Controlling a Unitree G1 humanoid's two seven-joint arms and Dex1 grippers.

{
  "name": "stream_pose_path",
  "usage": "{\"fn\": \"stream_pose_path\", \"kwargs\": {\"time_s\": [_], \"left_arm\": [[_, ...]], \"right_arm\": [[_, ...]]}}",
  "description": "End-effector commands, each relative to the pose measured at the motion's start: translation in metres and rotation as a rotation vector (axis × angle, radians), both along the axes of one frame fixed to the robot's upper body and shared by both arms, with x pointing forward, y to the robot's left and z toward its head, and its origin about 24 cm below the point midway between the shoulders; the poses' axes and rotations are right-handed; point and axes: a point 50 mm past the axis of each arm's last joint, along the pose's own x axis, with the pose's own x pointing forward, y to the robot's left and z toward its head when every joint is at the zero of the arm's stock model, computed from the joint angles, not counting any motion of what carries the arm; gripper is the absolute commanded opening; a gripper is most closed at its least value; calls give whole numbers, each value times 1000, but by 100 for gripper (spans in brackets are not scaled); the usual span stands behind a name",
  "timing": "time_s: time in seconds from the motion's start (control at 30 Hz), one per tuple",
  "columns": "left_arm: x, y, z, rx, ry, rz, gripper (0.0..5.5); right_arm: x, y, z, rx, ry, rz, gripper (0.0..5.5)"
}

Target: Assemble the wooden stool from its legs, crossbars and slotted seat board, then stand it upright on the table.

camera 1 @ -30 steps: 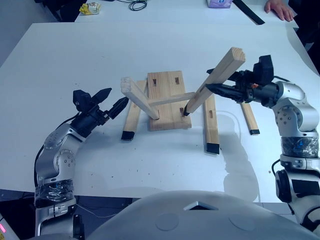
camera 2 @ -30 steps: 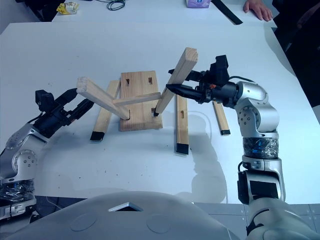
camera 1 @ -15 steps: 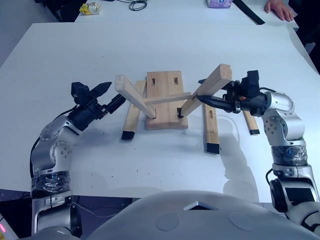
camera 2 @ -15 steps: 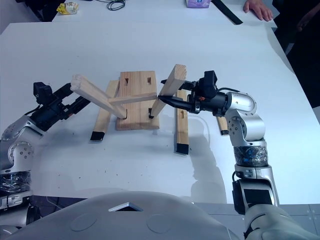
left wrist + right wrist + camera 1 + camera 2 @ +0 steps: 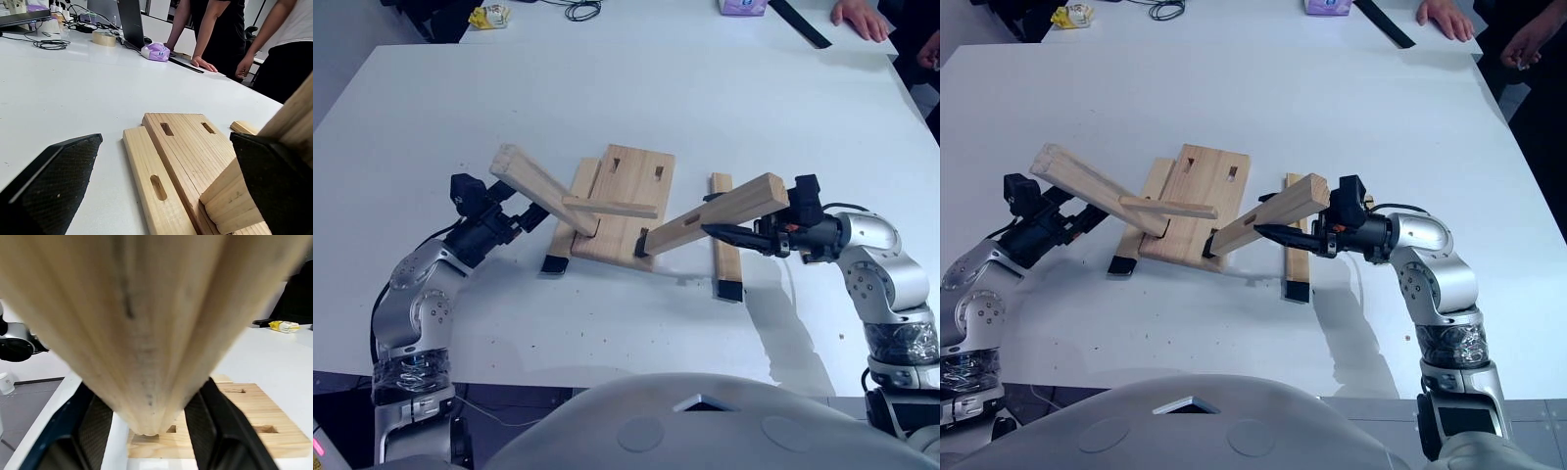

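Observation:
The slotted seat board (image 5: 628, 176) lies flat and skewed at the table's middle. A left leg (image 5: 546, 191) slants up from its left edge, with a crossbar (image 5: 612, 207) stuck in its side; the crossbar's other end hangs free over the board. My left gripper (image 5: 514, 217) is open beneath this leg, which leans on one finger (image 5: 274, 186). My right gripper (image 5: 710, 225) is shut on a second leg (image 5: 715, 212), which slants low with its black foot at the board's near edge. The right wrist view has this leg (image 5: 146, 333) clamped between both fingers (image 5: 98, 426).
A loose leg (image 5: 724, 250) lies right of the board, under my right gripper. Another loose leg (image 5: 566, 230) lies against the board's left side. Small items and a person's hand (image 5: 862, 15) sit at the far edge. The near and left table surface is open.
My right gripper swung its leg down and nearer, and the crossbar's end came out of it. The board and left leg shifted left and turned. My left gripper barely moved; the left leg came down onto it.

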Motion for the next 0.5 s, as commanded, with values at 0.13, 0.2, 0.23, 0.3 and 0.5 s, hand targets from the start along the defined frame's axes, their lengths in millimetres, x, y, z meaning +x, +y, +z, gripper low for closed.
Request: {"fn": "stream_pose_path", "kwargs": {"time_s": [0.13,0.2,0.23,0.3,0.5], "left_arm": [[-3,-2,0,-11,-17,20,483],[-5,-2,-1,-15,-17,26,483],[-6,-3,-1,-17,-19,28,483],[-7,-5,-1,-23,-24,32,483],[-7,-12,1,-31,-49,52,483]], "right_arm": [[11,-4,26,3,-79,-36,202],[10,-2,24,-16,-77,-32,202],[9,-1,23,-25,-72,-28,202],[8,0,20,-41,-64,-21,202],[11,7,16,-86,-55,-31,202]]}}
